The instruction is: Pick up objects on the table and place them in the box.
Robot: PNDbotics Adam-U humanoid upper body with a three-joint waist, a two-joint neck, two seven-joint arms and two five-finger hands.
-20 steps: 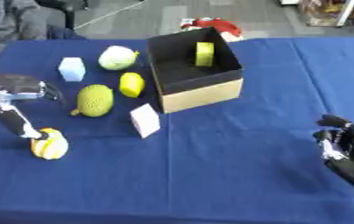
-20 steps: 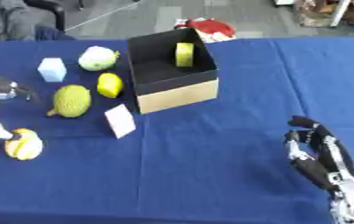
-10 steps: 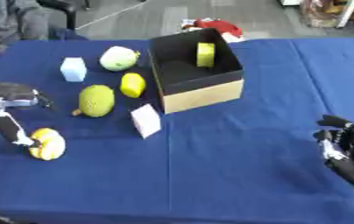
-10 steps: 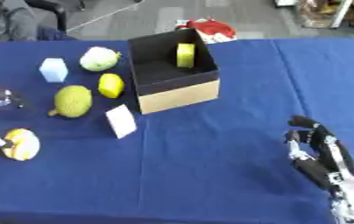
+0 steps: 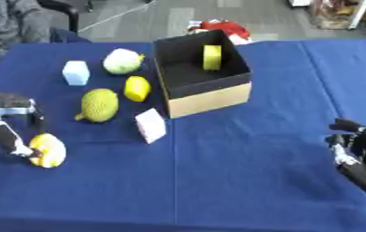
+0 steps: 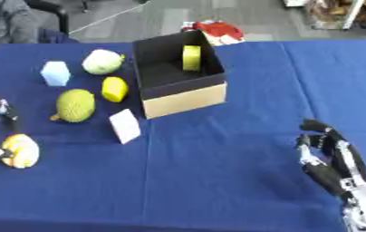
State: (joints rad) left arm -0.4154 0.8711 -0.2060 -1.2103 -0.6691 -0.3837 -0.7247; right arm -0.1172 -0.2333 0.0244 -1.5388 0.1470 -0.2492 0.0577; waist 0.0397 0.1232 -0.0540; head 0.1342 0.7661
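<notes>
A black box with cardboard sides [image 5: 211,96] stands open at the table's middle back, and a yellow object [image 5: 211,57] leans on its far wall. To its left lie a pale green round fruit [image 5: 122,61], a light blue cube [image 5: 76,72], a yellow block, a bumpy green fruit [image 5: 100,105] and a white block [image 5: 151,125]. An orange-yellow fruit [image 5: 47,151] lies at the near left. My left hand [image 5: 7,118] hangs over it, open, one long finger touching the fruit's left side. At the lower right my right hand [image 6: 333,156] rests open, holding nothing.
A blue cloth [image 5: 242,181] covers the table. A red thing [image 5: 220,27] lies beyond the table's far edge, behind the box. The near middle and right of the cloth hold only my right hand.
My left hand has sunk a little, down and to the left, onto the orange-yellow fruit. The fruit has shifted a little to the left; the other things and my right hand have stayed put.
</notes>
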